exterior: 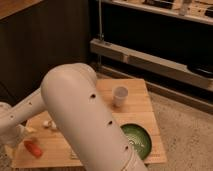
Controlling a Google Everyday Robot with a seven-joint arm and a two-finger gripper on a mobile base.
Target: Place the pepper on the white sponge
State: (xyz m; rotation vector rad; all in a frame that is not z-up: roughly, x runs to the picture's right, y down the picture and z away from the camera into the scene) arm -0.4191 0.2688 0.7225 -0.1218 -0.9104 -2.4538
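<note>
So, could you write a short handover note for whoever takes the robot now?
The gripper is low at the left edge of the table, right beside the pepper. The pepper lies front left on the wood, not on the sponge, which sits at the front edge, mostly hidden behind the arm. Done: nothing placed. Left: carry the pepper to the sponge and set it down.

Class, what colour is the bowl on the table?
The bowl is green, seen in the camera view; the gripper is far left, by the pepper.
</note>
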